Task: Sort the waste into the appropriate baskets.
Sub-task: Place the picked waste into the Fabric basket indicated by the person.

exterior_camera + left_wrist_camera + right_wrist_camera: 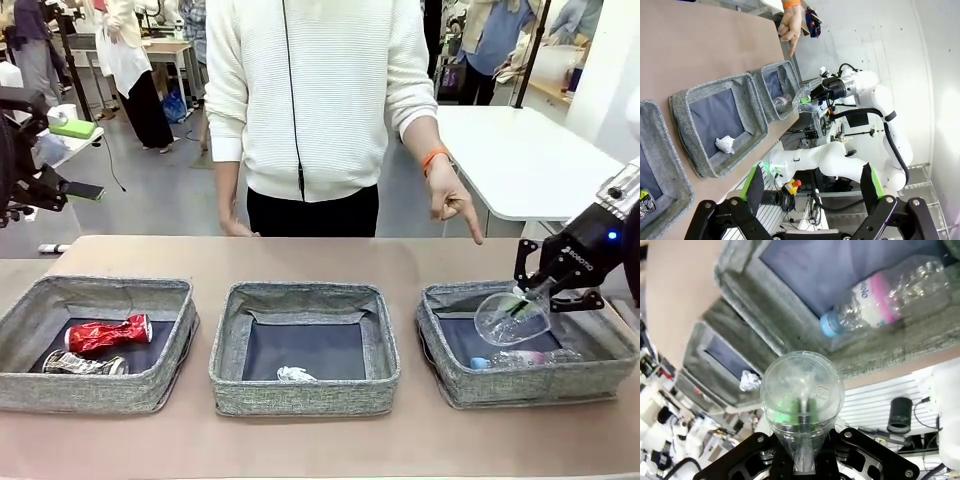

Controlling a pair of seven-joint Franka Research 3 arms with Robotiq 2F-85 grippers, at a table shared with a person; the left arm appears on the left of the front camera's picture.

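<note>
My right gripper (532, 298) is shut on a clear plastic cup (510, 318), held tilted over the right basket (600, 375). In the right wrist view the cup (802, 390) covers only the gripper's fingertips. A clear bottle with a blue cap (520, 358) lies in that basket. The middle basket (300, 292) holds a white paper wad (296, 375). A red can (108, 334) and a dark printed can (85, 365) lie in the left basket (100, 290). My left gripper (812, 182) stands open and empty, high off the table's left side.
A person in a white sweater stands at the far side, one hand (455, 200) pointing down at the right basket. Bare brown tabletop (320, 255) runs behind and in front of the baskets. Another white table stands behind at the right.
</note>
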